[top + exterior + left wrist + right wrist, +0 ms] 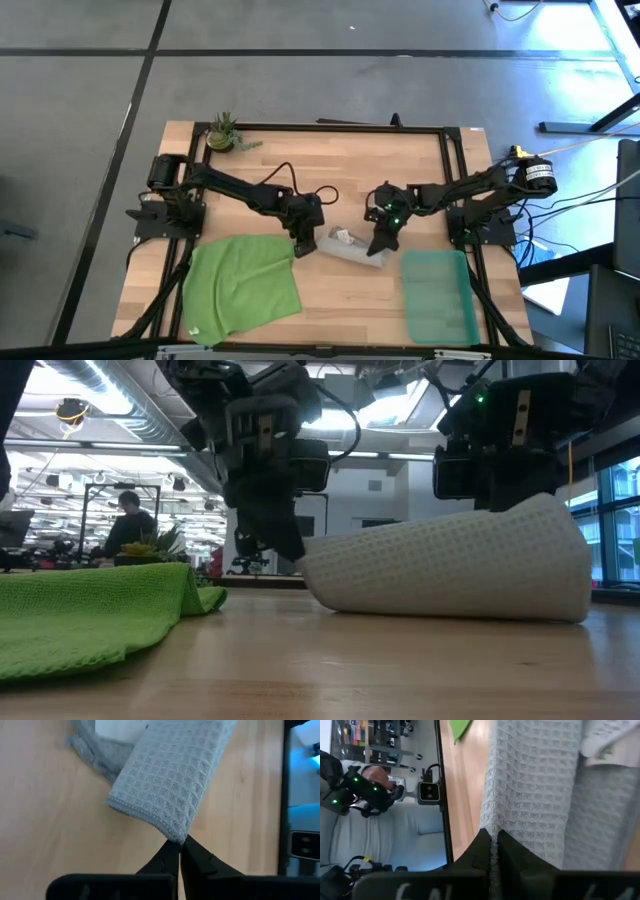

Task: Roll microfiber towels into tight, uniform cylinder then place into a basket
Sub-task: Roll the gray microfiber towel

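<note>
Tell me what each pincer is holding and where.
Left pincer pinches a corner of the rolled grey towel; right pincer pinches its edge at the other end.

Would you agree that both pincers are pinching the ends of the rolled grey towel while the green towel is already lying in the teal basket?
Not quite. The green towel is not in the basket; the high view shows it spread flat on the table's left side, while the basket sits at the right. The rest holds: the left pincer and the right pincer each pinch an end of the rolled grey towel.
</note>
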